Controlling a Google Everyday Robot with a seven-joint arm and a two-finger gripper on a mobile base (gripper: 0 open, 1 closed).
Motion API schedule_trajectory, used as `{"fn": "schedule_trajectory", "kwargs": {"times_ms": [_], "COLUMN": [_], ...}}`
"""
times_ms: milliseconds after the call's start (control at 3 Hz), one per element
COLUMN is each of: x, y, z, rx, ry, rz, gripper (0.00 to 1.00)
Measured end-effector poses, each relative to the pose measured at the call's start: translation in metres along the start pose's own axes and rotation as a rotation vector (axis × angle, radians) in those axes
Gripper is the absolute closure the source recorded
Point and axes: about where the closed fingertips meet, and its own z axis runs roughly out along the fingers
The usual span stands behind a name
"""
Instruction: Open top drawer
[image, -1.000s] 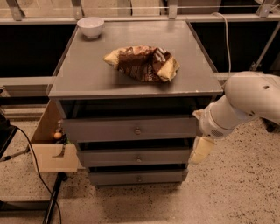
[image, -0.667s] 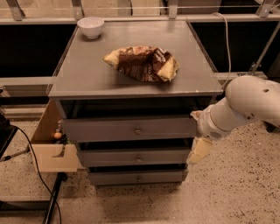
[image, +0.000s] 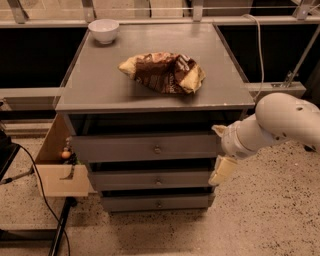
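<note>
The top drawer (image: 125, 148) is the widest grey front under the cabinet top, with a small round knob (image: 157, 149) at its centre; its front stands flush with the two drawers below. My gripper (image: 220, 150) is at the right end of the drawer front, level with it and to the right of the knob. Its two cream fingers (image: 223, 170) are spread apart, one above and one below, and hold nothing. The white arm (image: 280, 122) comes in from the right.
Two narrower grey drawers (image: 155, 180) lie below. On the cabinet top (image: 95, 85) lie a crumpled chip bag (image: 162, 72) and a white bowl (image: 104, 30). A wooden box (image: 60, 175) and a black cable (image: 35, 175) are at the left on the speckled floor.
The gripper and arm have shifted slightly left, closer to the right end of the top drawer. The drawers have not moved.
</note>
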Motion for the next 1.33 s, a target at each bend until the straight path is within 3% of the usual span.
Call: {"fn": "schedule_trajectory", "kwargs": {"times_ms": [667,1333], "x": [-0.002,0.0], "y": [-0.016,-0.029], "z": [0.023,0.044], "rx": [0.051,0.088], "ry": [0.027,0.129], "rz": [-0.08,-0.168], "gripper": [0.0,0.0]}}
